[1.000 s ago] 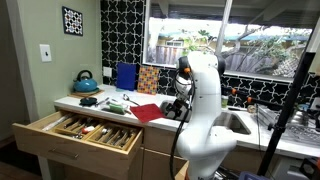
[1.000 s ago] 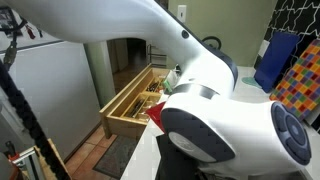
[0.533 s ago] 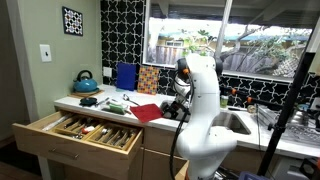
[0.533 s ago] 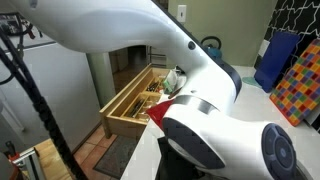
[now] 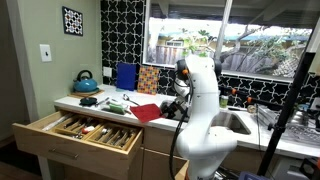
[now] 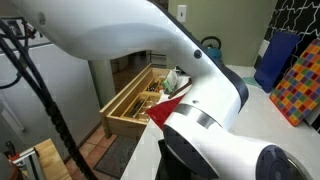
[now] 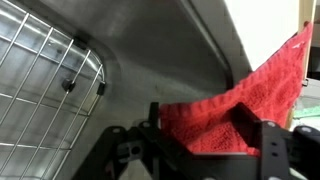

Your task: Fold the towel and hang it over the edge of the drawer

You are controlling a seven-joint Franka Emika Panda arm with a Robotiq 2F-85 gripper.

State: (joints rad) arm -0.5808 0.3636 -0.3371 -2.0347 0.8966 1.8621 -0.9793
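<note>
The red towel (image 5: pixel 147 111) lies mostly flat on the white counter's front part, above the open drawer (image 5: pixel 78 134). In the wrist view the towel (image 7: pixel 232 98) hangs over the counter's edge, and a fold of it sits between my fingers. My gripper (image 7: pixel 200 126) straddles that fold with its jaws wide apart, open. In an exterior view the gripper (image 5: pixel 176 108) is low at the towel's sink-side edge. The arm hides most of the towel (image 6: pixel 168 107) in an exterior view. The light-wood drawer (image 6: pixel 128 103) is pulled out, with utensils in its dividers.
A blue kettle (image 5: pixel 86 81), a blue cutting board (image 5: pixel 126 76) and a checkered board (image 5: pixel 148 79) stand at the counter's back. The sink (image 5: pixel 236 122) is beside the arm's base. A wire rack (image 7: pixel 40 80) lies in the steel basin below the gripper.
The arm's upper links have shifted a little in an exterior view. The towel and the drawer lie where they were.
</note>
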